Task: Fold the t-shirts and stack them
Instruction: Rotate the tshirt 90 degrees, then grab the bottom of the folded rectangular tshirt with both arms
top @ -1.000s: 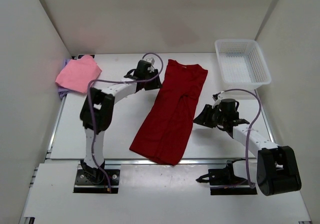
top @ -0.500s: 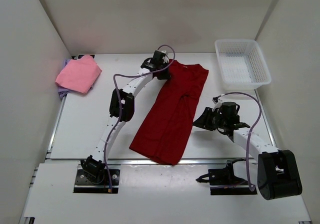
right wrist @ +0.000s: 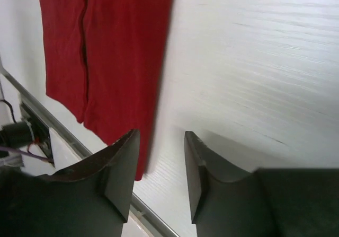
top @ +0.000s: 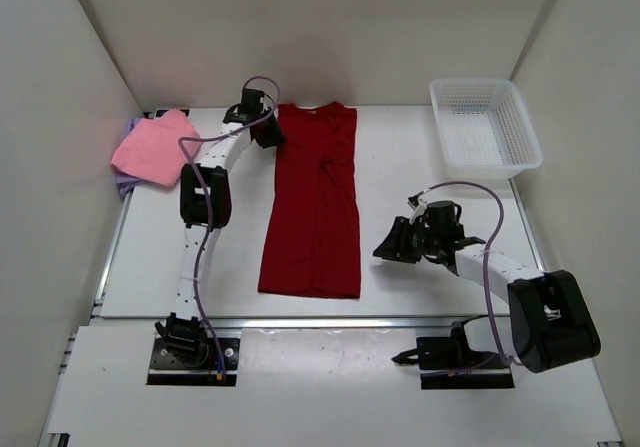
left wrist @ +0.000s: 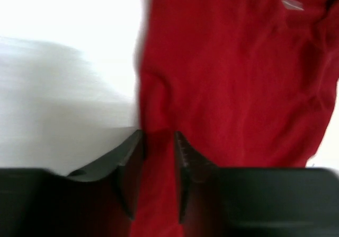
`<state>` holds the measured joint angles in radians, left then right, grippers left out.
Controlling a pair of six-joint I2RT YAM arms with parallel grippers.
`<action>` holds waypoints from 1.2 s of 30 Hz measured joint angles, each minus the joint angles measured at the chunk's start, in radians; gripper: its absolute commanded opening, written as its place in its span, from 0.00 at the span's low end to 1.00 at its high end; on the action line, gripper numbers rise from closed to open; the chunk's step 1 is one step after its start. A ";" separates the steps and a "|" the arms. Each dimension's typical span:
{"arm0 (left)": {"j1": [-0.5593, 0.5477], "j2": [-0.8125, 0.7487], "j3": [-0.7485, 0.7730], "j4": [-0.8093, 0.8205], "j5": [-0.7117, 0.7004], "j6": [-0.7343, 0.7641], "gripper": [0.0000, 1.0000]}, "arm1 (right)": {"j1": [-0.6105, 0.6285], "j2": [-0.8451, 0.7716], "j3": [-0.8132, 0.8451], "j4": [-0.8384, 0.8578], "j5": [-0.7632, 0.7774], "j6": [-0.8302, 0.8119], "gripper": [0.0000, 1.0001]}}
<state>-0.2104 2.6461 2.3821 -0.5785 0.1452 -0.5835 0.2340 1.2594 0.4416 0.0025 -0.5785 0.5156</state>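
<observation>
The dark red t-shirt (top: pixel 315 207) lies as a long narrow strip down the middle of the table, collar at the far end. My left gripper (top: pixel 268 133) is at its far left corner. In the left wrist view its jaws (left wrist: pixel 158 152) stand apart, with the red fabric (left wrist: pixel 228 78) lying in the gap between them. My right gripper (top: pixel 388 250) hovers open over bare table just right of the shirt's lower edge (right wrist: pixel 106 46), nothing between its fingers (right wrist: pixel 123 163). The pink t-shirt (top: pixel 155 147) lies folded on the lavender t-shirt (top: pixel 124 182) at the far left.
A white lattice basket (top: pixel 485 127) stands at the back right corner. White walls close in the table on three sides. A metal rail (right wrist: pixel 69 139) runs along the table's near edge, close to the shirt's hem.
My left gripper pulled the shirt's collar end to the left, so the shirt now lies straight instead of slanted, and its jaws have parted. My right gripper has moved left toward the shirt.
</observation>
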 measured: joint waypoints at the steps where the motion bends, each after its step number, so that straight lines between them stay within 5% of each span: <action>1: 0.004 -0.013 -0.013 -0.006 -0.003 0.005 0.53 | 0.024 0.000 0.009 -0.004 0.012 -0.001 0.38; 3: -0.001 -0.085 -0.125 -0.003 -0.008 0.029 0.67 | 0.079 -0.001 0.023 -0.010 0.035 -0.002 0.39; 5: -0.023 -0.243 -0.388 0.056 -0.027 0.044 0.91 | 0.129 -0.010 0.022 -0.021 0.053 0.007 0.40; 6: -0.035 -0.336 -0.534 0.101 -0.031 0.049 0.94 | 0.156 -0.016 0.016 -0.022 0.063 0.014 0.41; 7: -0.042 -0.434 -0.683 0.140 -0.034 0.043 0.94 | 0.185 -0.027 0.004 -0.022 0.077 0.021 0.40; 10: -0.058 -0.739 -1.090 0.228 -0.003 0.019 0.67 | 0.264 -0.066 -0.049 -0.021 0.098 0.051 0.40; 14: -0.056 -1.056 -1.431 0.273 -0.039 0.021 0.62 | 0.316 -0.113 -0.124 0.000 0.106 0.100 0.42; 21: -0.083 -1.379 -1.821 0.244 -0.042 -0.006 0.61 | 0.315 -0.208 -0.211 0.077 0.127 0.163 0.45; 25: -0.143 -1.508 -1.936 0.243 -0.036 -0.065 0.61 | 0.324 -0.196 -0.212 0.098 0.134 0.178 0.43; 36: -0.238 -1.595 -2.052 0.346 0.015 -0.177 0.39 | 0.376 -0.112 -0.212 0.209 0.148 0.226 0.38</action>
<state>-0.4484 1.0508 0.3302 -0.2321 0.1600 -0.7605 0.6102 1.1477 0.2298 0.2111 -0.4301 0.7418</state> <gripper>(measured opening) 0.398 0.384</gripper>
